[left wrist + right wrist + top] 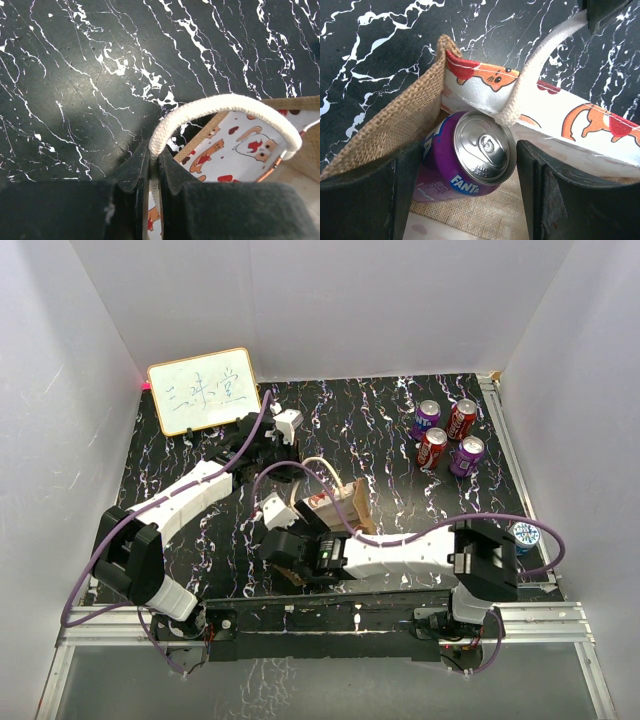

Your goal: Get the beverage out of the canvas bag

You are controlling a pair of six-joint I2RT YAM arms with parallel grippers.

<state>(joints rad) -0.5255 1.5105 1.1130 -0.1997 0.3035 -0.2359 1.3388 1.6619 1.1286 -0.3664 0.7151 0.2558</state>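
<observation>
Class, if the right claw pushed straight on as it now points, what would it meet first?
Probably the purple Fanta can, lying in the canvas bag, in line with the right claw; depth unclear.

A whiteboard point(204, 390) with blue handwriting and a pale wooden frame leans on the white back wall point(350, 300), beyond the left claw point(153, 172) and to its left. A small red glow point(146, 386) sits at the board's left corner. Four upright cans stand clustered beyond the right claw point(470, 150) and well off to its right: a purple can point(428, 415), a red can point(462, 418), a second red can point(432, 448) and a second purple can point(467, 455). A round blue-topped thing point(522, 537) sits far right of the right claw, at the table's edge. The black, white-veined tabletop point(380, 430) spreads beneath both claws. A metal rail point(540, 615) runs nearer than either claw.
</observation>
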